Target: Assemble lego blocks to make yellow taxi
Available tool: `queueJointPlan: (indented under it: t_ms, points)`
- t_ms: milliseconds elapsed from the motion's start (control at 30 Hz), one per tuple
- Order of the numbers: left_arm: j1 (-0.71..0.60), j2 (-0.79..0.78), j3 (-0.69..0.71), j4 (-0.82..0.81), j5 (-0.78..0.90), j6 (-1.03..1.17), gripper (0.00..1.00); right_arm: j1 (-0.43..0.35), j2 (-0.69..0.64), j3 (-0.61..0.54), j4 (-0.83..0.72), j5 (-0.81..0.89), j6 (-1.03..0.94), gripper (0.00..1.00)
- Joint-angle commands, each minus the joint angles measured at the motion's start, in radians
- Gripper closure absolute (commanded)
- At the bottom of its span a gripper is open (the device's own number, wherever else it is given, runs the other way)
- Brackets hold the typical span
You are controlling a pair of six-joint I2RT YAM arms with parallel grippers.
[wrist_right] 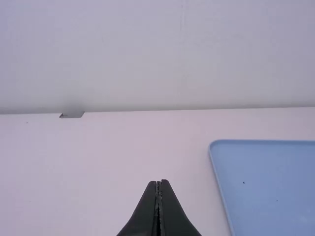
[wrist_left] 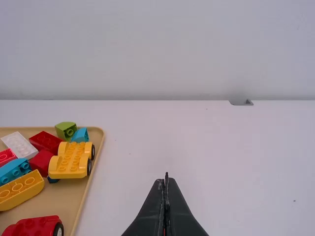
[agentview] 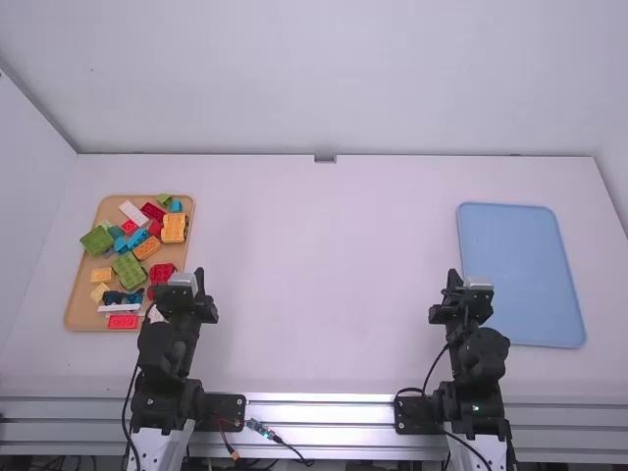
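left wrist view: left gripper (wrist_left: 166, 181) clenched, empty; base (wrist_left: 69, 161) in tray (wrist_left: 69, 196), ahead and slightly left of it. likely step, fetch base: open above it, grip clear of wheels (wrist_left: 89, 167), lift straight. your right gripper (wrist_right: 158, 182): clenched, empty.

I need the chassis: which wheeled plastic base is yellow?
The yellow base at the right edge of the tan tray; the red one lies nearer the left gripper.

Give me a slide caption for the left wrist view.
Closed left gripper beside a tan tray of colorful blocks, including a yellow wheeled base.
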Motion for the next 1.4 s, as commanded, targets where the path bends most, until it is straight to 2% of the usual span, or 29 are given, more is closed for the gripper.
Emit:
queueJointPlan:
  t_ms: [0,267,567,933,1200,1367]
  points:
    - [0.0,0.0,0.0,0.0,0.0,0.0,1.0,0.0,0.0,0.0,0.0,0.002,0.003,1.0]
    - [-0.001,0.013,0.01,-0.002,-0.001,-0.002,0.98,0.0,0.02,0.013,-0.001,-0.003,0.001,0.97]
    - [-0.005,0.083,0.07,-0.027,-0.004,-0.007,0.89,-0.001,0.117,0.087,-0.024,-0.019,-0.002,0.89]
    - [-0.013,0.234,0.181,-0.043,-0.01,-0.037,0.72,-0.001,0.309,0.236,-0.065,-0.077,-0.01,0.72]
    - [-0.02,0.392,0.284,-0.033,-0.015,-0.061,0.56,-0.003,0.485,0.37,-0.082,-0.121,-0.014,0.56]
    - [-0.024,0.485,0.352,-0.014,-0.02,-0.082,0.46,-0.003,0.6,0.457,-0.101,-0.085,0.021,0.46]
